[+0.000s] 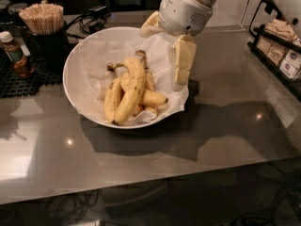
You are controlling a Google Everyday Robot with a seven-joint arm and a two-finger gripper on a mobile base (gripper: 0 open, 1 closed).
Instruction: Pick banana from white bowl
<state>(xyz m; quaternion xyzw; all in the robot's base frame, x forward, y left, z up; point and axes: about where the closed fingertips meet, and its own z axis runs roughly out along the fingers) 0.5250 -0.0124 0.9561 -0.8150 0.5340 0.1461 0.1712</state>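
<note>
At the desk's (141, 159) 9 o'clock edge stands a small bottle (14, 53) of brown liquid on a black ribbed mat (21, 81). Just toward 1 o'clock from it, a dark cup is packed with thin wooden sticks (43, 18).

The white bowl (67, 81) comes next: wide, round and shallow, smooth-rimmed, and lined with crinkled white paper (94, 55). The banana (133, 86) lies near the bowl's middle, on top of the shorter bananas (155, 98). It is the longest and thickest of them, ripe yellow with brown speckles, and it curves from 12 o'clock down to a dark tip at 7 o'clock. Its brownish stem bends off toward 10 o'clock.

My pincer (180, 76) hangs at the bowl's 3 o'clock rim, cream-coloured and blocky under a rounded white wrist, clear of the fruit. It is released, and it grasps nothing that I can see.

From 4 to 8 o'clock of the bowl the glossy grey desk lies bare up to its near edge. At the far 3 o'clock side, a black wire rack (277, 44) holds small packets.
</note>
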